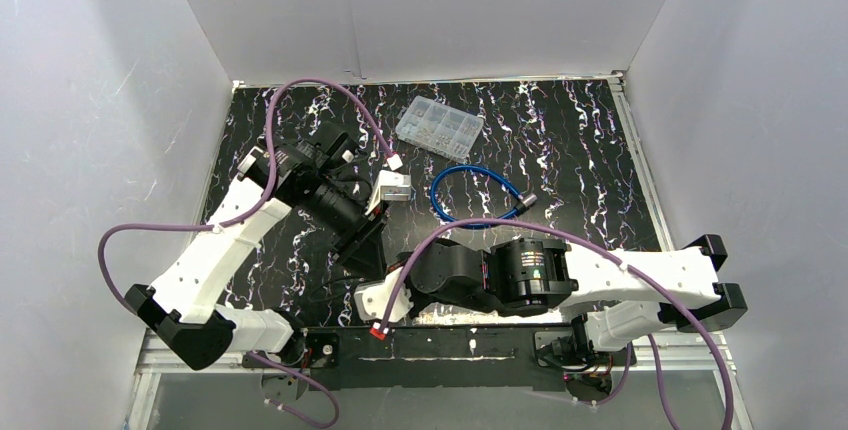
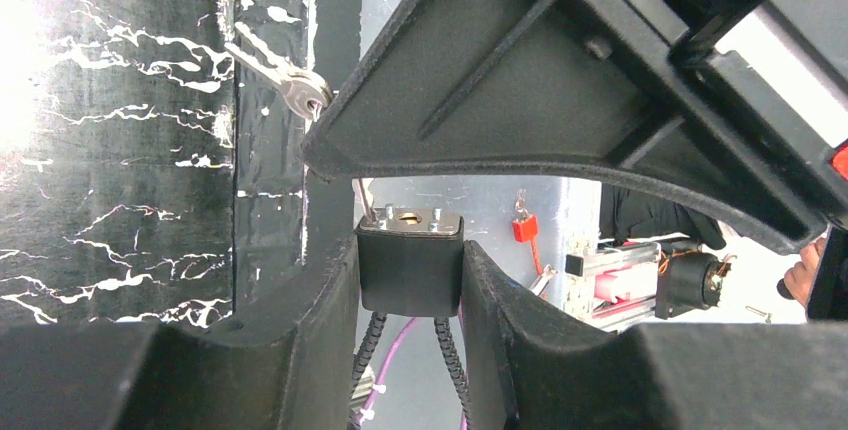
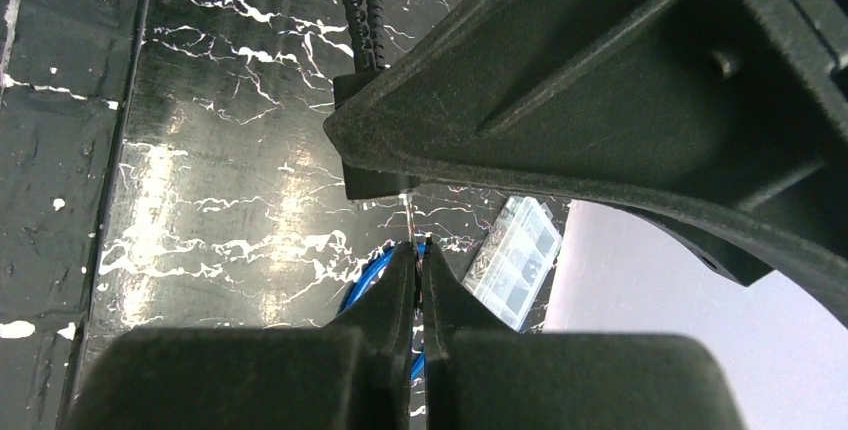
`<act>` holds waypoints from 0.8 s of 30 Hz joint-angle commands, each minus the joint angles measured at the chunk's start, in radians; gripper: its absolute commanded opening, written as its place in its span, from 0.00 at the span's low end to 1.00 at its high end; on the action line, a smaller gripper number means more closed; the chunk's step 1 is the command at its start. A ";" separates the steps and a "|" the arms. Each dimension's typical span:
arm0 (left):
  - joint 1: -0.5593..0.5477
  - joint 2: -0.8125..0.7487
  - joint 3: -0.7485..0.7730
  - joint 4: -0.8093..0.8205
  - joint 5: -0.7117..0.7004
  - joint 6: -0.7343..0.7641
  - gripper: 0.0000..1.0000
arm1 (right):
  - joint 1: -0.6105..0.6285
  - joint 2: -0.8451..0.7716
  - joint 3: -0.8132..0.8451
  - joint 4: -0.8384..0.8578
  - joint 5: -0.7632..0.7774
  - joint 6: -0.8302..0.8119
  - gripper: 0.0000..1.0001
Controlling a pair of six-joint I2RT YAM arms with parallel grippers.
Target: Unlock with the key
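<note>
**Holding the padlock, key not in yet**

I saw my left end effector [image 2: 410,255] clamped on the black padlock [image 2: 410,265], with one finger pressed on each side. The lock's silver end with the round keyhole showed in the left wrist view. Two black cords [image 2: 371,350] hung from the lock's other end. The key [image 2: 298,90] sat on its ring up and to the left of the lock, and it was not in the keyhole.

My right end effector [image 3: 420,258] was squeezed tight with its tips together, just beside the lock. A thin pale line ran from those tips to the lock, and I could not tell what it was.

From the top camera, both arms met over the near middle of the table [image 1: 590,150] and hid the lock. A blue cable loop [image 1: 475,195] and a clear box [image 1: 438,125] lay farther back, apart from the arms.
</note>
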 commanded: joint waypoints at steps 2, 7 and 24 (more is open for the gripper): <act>-0.001 -0.006 0.048 -0.058 0.029 -0.011 0.00 | -0.006 0.005 0.020 0.071 -0.010 0.015 0.01; -0.001 -0.005 0.043 -0.056 0.027 -0.016 0.00 | -0.006 0.008 0.013 0.081 -0.003 0.008 0.01; 0.053 0.012 0.071 0.048 -0.050 -0.136 0.00 | 0.007 0.024 0.002 0.093 -0.002 0.026 0.01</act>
